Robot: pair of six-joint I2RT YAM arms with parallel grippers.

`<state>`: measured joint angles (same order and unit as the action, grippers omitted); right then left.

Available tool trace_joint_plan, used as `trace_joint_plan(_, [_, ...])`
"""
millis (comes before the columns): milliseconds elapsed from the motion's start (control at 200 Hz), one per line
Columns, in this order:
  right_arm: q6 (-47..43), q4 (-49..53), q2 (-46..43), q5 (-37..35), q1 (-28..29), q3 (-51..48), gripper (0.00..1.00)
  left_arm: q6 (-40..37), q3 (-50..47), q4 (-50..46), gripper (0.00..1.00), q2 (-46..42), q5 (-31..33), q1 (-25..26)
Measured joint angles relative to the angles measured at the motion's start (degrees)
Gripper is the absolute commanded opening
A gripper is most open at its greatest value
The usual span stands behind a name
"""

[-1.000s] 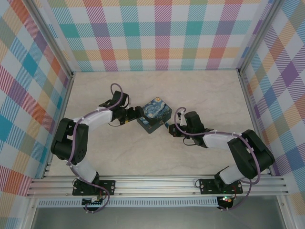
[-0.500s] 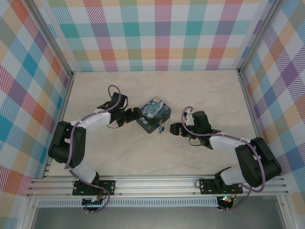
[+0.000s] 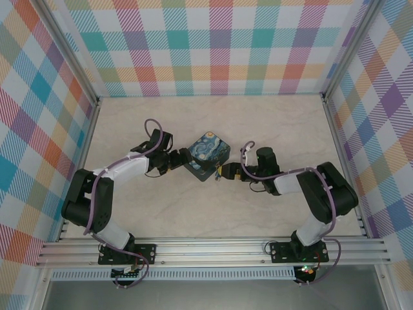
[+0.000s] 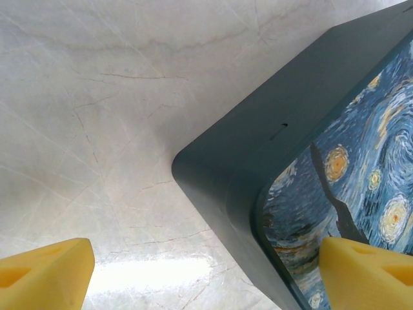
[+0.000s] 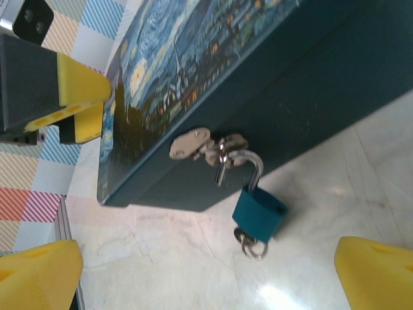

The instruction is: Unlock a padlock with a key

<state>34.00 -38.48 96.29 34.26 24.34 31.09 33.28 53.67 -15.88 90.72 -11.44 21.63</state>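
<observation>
Top view: the painted box (image 3: pixel 208 155) sits near the middle of the tabletop (image 3: pixel 161 116). The left gripper (image 3: pixel 179 157) is at its left corner. The right gripper (image 3: pixel 227 172) is just off its lower right side, close to the padlock (image 3: pixel 219 173), which is too small here to read.

Left wrist view: the two yellow pads (image 4: pixel 42 274) sit in the bottom corners of the frame, so the jaws are spread wide and hold nothing. The box corner lies between them. One pad overlaps the painted lid; I cannot tell whether it touches.

Right wrist view: at centre frame the padlock's shackle (image 5: pixel 242 165) hangs from the metal latch (image 5: pixel 193 143) on the dark side wall. What looks like the key (image 5: pixel 250 244), with a small ring, sticks out beneath the teal body. The shackle's short leg seems to end clear of the body, so it may already be sprung. The right jaws are wide open and empty, with the lock above and between the pads.

To do the step well, centre the right jaws on the key's head, not the ring or the body. Close gently, since the lock swings freely, then twist about the key's own axis. Steadying the box with the left jaws would likely stop it sliding.
</observation>
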Motion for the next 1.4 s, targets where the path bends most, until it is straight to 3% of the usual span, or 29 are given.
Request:
trace_joint_plan(340, [1.70,-3.15,6.71,3.56,0.09,6.47,0.98,0.39,0.00,0.00,0.89,-0.02,0.17,0.04])
trace_joint_plan(900, [5.27,-6.62,10.93,5.46,1.95,7.91,0.91,0.44,0.04,-0.13,0.89,-0.04,0.24,0.07])
trace_joint_plan(1245, [7.58,-7.58,10.95,5.53,2.01,7.91,0.83,0.59,0.13,-0.26,0.89,-0.02,0.22,0.07])
trace_joint_plan(1400, [7.80,-8.55,11.19,5.90,2.01,7.91,0.74,0.61,0.15,-0.24,0.89,0.07,0.20,0.07])
